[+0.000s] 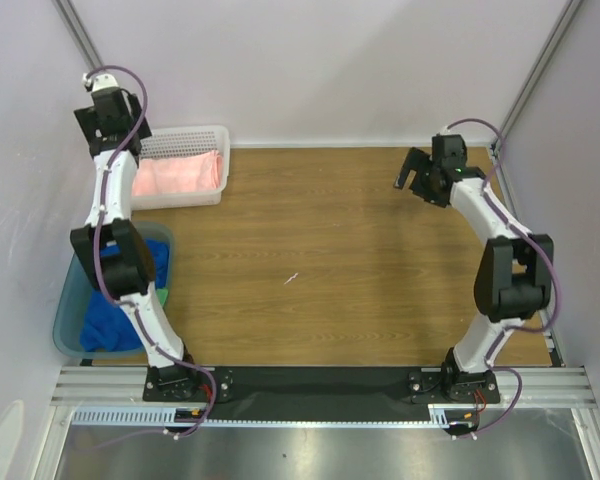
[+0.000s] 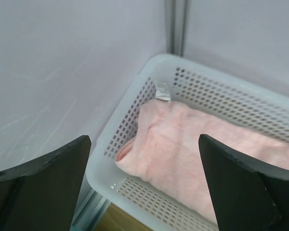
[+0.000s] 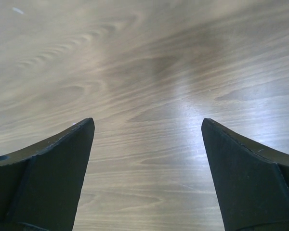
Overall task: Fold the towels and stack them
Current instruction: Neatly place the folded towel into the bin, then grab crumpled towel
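Looking at the pink towel (image 2: 183,144), I see it folded and lying inside the basket (image 1: 195,135) at 10 o'clock on the table (image 1: 330,250). The blue towel (image 1: 110,325) sits bunched in the tub (image 1: 68,320) at 8 o'clock. A sliver of the green towel (image 1: 167,293) shows at the tub's 3 o'clock side, and neither looks folded.

My left gripper (image 2: 144,139) hovers above the basket's far-left corner. Its fingers are spread wide with nothing between them, clear of the pink cloth. My right gripper (image 1: 417,170) hangs over bare wood at 2 o'clock, fingers likewise apart and empty.

I judge the pink towel done, so the step in hand is fetching the next one from the tub. That calls for swinging the left arm toward 8 o'clock and lowering the open fingers onto the blue heap. I would then pinch one edge and draw the towel out to the middle of the table, where both arms can spread it flat. The green towel may lift with the blue one, so I would pick a fold well away from it.
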